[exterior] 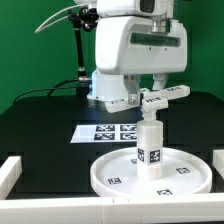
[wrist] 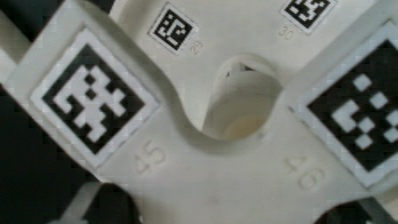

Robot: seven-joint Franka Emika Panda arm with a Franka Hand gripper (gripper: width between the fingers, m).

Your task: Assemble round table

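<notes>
Just behind the white front rail: large round disc (exterior: 110,178), rim up, with the short post (exterior: 150,150) standing upright at its middle. Just above the post's top: cross-shaped foot piece (exterior: 168,96), roughly level, pinched in the hand (exterior: 150,91), and the wrist view shows you its tagged arms with an open gap between them. Farther back: marker board (exterior: 100,131), flat on the bench.

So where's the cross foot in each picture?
Exterior view: the foot is in the middle, held by the jaws, in the air above the post.
Wrist view: the foot fills the picture, very close, the post showing through the gap between two arms.
Shared landmark: the square tags on its arms, tiny in the exterior view.
</notes>
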